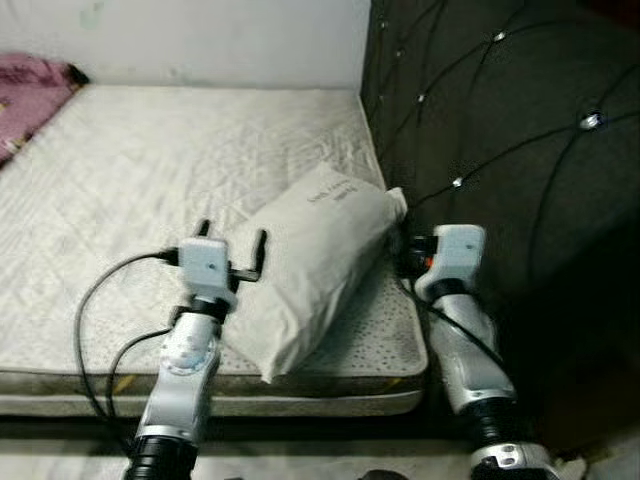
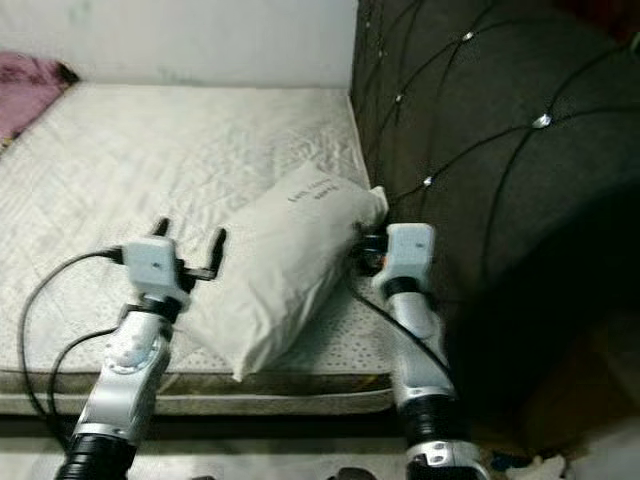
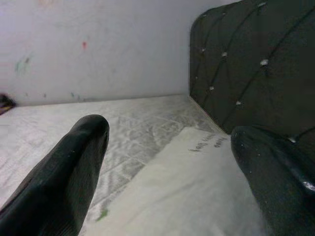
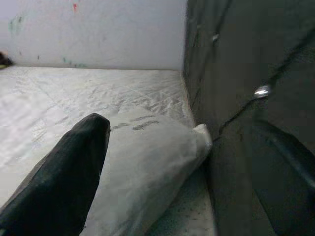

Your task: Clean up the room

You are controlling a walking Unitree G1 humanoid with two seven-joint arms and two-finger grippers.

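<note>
Pillow (image 1: 315,265) at mattress (image 1: 150,180) corner, beside headboard (image 1: 500,130).
Your left gripper (image 1: 232,245) and right gripper (image 4: 187,162) stand apart; pillow print unreadable.

Bare quilted mattress (image 1: 150,170) with white pillow (image 1: 310,265) and pink blanket (image 1: 30,90).

Dark tufted headboard (image 1: 520,130): upright along the right edge of the bed, diamond-stitched, studded with shiny buttons. Pale wall (image 1: 200,35): behind the far end of the bed, meeting the headboard at the corner, with small red and green marks visible in the wrist views.
</note>
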